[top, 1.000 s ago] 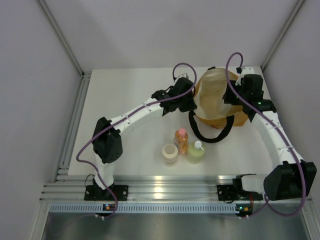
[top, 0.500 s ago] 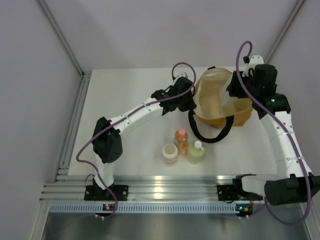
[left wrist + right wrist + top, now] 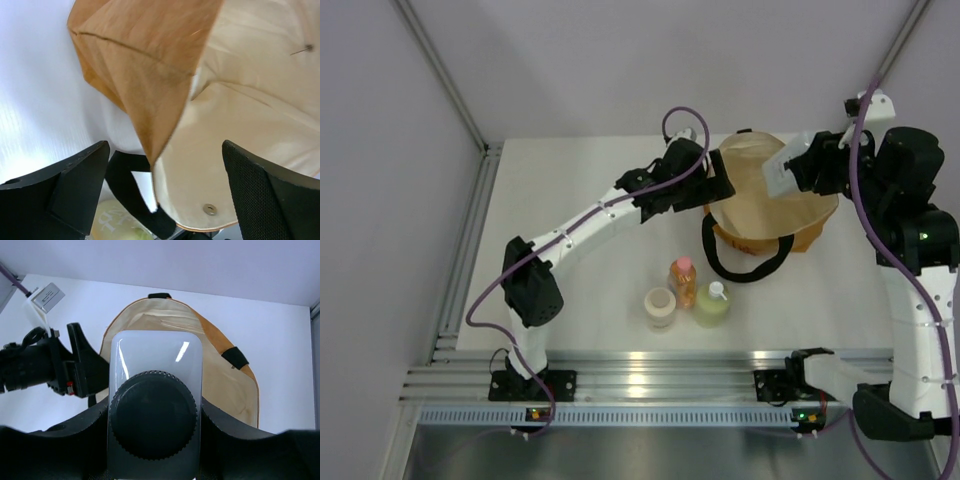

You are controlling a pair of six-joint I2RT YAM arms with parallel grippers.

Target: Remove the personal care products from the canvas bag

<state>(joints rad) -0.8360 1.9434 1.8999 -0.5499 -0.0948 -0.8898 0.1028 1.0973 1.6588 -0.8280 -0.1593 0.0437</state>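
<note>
The tan canvas bag (image 3: 760, 235) stands at the back right, its cream lining (image 3: 240, 115) facing up. My right gripper (image 3: 802, 170) is shut on a whitish squarish bottle with a black cap (image 3: 155, 420) and holds it in the air above the bag's mouth (image 3: 220, 375). My left gripper (image 3: 165, 190) stands open at the bag's left rim (image 3: 715, 185); the rim lies between its fingers (image 3: 75, 185) without being pinched. On the table in front stand a cream round jar (image 3: 660, 308), an orange bottle with a pink cap (image 3: 683, 282) and a pale yellow-green bottle (image 3: 712, 305).
The bag's black loop handle (image 3: 745, 262) lies on the table between the bag and the three containers. White walls close in the back and both sides. An aluminium rail (image 3: 650, 380) runs along the near edge.
My left gripper has opened and let go of the bag's rim. The right arm has risen and swung right, lifting the black-capped bottle out of the bag.
</note>
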